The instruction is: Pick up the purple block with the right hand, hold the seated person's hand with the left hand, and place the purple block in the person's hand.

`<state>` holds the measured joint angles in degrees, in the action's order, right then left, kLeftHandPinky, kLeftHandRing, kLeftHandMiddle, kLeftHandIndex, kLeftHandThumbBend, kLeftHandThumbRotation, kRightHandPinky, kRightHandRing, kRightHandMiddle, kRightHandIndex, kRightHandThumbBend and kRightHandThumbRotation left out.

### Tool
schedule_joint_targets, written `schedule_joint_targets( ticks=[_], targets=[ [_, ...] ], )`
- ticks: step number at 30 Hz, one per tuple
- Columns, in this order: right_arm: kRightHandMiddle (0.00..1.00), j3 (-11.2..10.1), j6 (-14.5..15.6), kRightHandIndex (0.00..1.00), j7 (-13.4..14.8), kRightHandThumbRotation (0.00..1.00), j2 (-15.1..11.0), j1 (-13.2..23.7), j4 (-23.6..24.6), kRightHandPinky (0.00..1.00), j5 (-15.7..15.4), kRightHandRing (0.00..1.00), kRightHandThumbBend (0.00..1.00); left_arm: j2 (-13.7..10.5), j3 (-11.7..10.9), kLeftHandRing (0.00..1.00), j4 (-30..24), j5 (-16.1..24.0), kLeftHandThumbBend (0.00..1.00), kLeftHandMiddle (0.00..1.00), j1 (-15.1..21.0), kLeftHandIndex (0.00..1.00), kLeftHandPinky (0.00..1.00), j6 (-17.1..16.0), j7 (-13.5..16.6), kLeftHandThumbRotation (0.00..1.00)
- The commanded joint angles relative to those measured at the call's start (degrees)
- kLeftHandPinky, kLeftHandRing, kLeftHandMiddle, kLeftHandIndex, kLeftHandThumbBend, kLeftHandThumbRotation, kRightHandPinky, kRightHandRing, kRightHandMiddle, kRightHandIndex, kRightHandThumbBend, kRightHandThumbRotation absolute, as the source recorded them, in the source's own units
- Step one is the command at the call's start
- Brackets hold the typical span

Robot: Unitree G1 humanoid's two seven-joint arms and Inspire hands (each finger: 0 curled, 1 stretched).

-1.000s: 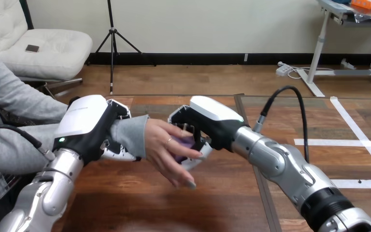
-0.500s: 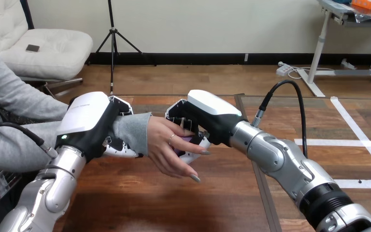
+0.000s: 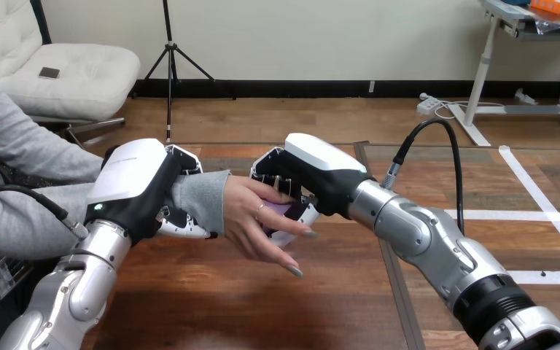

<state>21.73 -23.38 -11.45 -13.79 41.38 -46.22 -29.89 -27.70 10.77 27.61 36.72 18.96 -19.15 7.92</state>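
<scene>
purple block (image 3: 286, 209) | partly hidden | touching person's hand (image 3: 251, 219) | hand's fingers extended, angled down-right

Soft, fairly bright light fell from above. To either side of the person's hand (image 3: 251, 219), the white shells of the left hand (image 3: 127, 189) and the right hand (image 3: 313, 171) were brightest on their upper faces, with a mild sheen and no hard glare. Below the person's hand, the wooden table (image 3: 211, 292) carried a darker, soft-edged shadow. The purple block (image 3: 286, 210), against the palm of the person's hand, sat in shade. Right of the person's hand, the silver right forearm (image 3: 423, 240) showed small highlights.
</scene>
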Motion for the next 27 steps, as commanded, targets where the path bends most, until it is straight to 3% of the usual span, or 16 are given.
schedule_joint_targets(
  ticks=[1, 27],
  targets=[
    [0.39, -2.02, -0.23, 0.41, -0.26, 0.0, 0.16, 6.84, 4.72, 0.29, 1.92, 0.33, 0.76, 3.16, 0.86, 0.22, -2.01, -1.65, 0.79, 0.27, 6.01, 0.28, 0.17, -1.97, 1.14, 0.0],
    [0.4, -2.77, 1.37, 0.42, -3.35, 0.0, -0.85, 6.74, 6.53, 0.3, 2.86, 0.34, 0.77, 2.92, 0.81, 0.22, -1.9, -1.75, 0.77, 0.27, 5.85, 0.29, 0.17, -2.67, 1.23, 0.0]
  ],
)
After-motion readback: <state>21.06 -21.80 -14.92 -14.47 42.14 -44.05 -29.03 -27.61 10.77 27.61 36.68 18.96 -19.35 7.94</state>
